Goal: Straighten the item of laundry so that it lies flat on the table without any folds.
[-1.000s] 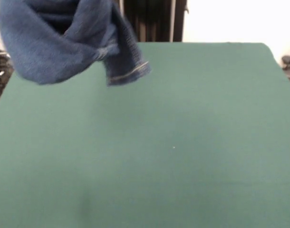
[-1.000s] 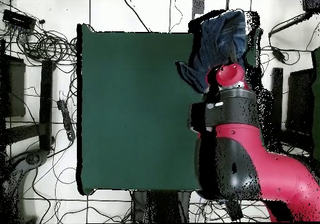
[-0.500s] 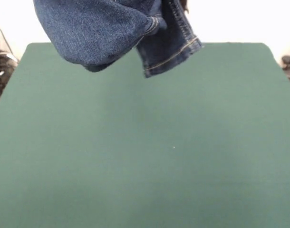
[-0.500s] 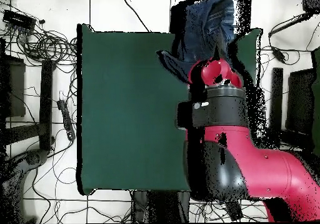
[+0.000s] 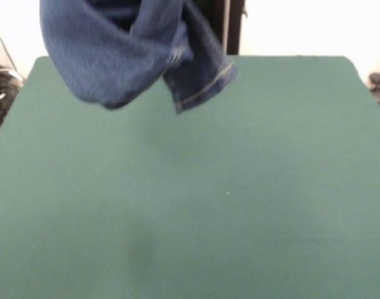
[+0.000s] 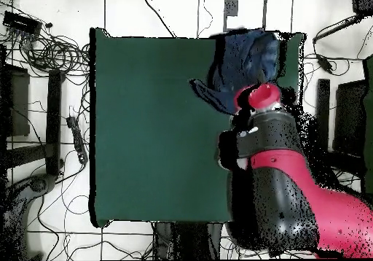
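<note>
The claw itself cannot be made out in either view: from the front it lies above the picture's top edge, and from overhead the red and black robot arm (image 6: 273,167) covers it, so whether it is wide, narrow or gripping cannot be told. Directly beyond the arm's red end, a bunched pair of blue denim jeans (image 5: 115,53) hangs in the air, clear of the surface below. In the front view the bundle fills the upper left of the picture, a rounded mass of faded cloth with one hemmed leg end (image 5: 202,87) trailing lower right, its pale stitched hem tilted. The overhead view places the jeans (image 6: 244,61) above the counter's near right part as seen from the robot's base, with one dark flap reaching left over the green cloth. The large counter covered in plain dark green cloth (image 5: 240,199), with rounded corners, lies beneath. Tangled black cables (image 6: 51,50) and stands crowd the pale floor (image 6: 167,14) around it.
</note>
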### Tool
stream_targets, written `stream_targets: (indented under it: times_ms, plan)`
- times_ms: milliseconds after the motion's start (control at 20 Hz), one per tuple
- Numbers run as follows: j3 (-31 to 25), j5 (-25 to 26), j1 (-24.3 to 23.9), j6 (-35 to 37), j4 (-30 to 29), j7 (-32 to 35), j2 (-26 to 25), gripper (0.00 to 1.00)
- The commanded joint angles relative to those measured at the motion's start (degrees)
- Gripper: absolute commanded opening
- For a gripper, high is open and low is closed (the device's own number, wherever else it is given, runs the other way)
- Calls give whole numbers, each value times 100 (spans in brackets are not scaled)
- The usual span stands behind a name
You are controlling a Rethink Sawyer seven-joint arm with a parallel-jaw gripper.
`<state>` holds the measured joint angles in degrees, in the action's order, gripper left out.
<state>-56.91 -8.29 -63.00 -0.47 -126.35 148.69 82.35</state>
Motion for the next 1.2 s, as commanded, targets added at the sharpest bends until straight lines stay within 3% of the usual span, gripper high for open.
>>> stream_targets:
  times_ms: [50, 150, 450, 700, 950, 1200]
  plan:
    - [833, -489, 624, 3285, -961, 39, 746, 0]
    - [981, 356, 682, 3446, -842, 659, 696, 0]
    - [1603, 1400, 1066, 3329, -864, 1291, 497, 0]
    - [2099, 1178, 1178, 2796, -1317, 741, 368, 0]
    - [2784, 2230, 1819, 2560, -988, 1799, -325, 0]
    - [3515, 2352, 2465, 2483, -696, 1939, -699, 0]
